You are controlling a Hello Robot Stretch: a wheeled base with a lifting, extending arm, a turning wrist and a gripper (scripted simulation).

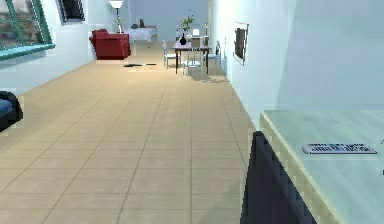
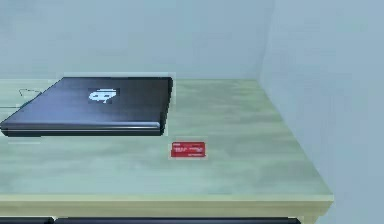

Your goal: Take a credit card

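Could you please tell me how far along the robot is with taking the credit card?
Done: the robot stands at the table. In hand: likely lining up on the red card, which lies flat on it, apart from the laptop. Left: reach, grasp and lift the card.

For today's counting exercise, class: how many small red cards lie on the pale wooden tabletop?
1. The small red rectangular card lies flat on the pale wooden tabletop, near a corner of the closed dark laptop, not touching it. Others could hide under the laptop.

Forward view looks along floor; arm side view closely overlooks tabletop.
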